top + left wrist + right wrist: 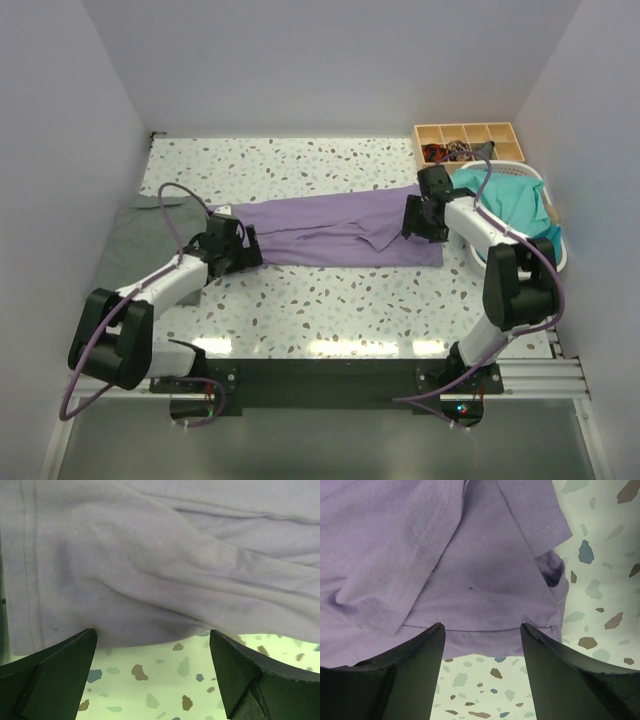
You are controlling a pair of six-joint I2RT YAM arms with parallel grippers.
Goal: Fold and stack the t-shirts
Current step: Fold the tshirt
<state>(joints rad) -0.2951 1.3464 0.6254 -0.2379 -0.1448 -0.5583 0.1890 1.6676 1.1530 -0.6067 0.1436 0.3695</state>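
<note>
Jaws apart and empty, the left gripper [152, 635] and right gripper [482, 627] face the near edge of the lavender t-shirt [330, 230], spread across the surface [330, 300]. The cloth looks light and limp and likely to sag between grips, so pinch the layered edge at both ends.

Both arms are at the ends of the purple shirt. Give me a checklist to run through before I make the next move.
1. Left claw open and empty: ok.
2. Right claw open and empty: ok.
3. Purple shirt edge just ahead of both claws: ok.
4. Shirt lying smooth: not ok; it is creased, and a sleeve lies folded over at the right claw's end.
5. Grey shirt apart from the purple one: cannot tell, the left arm hides where they would meet.
</note>
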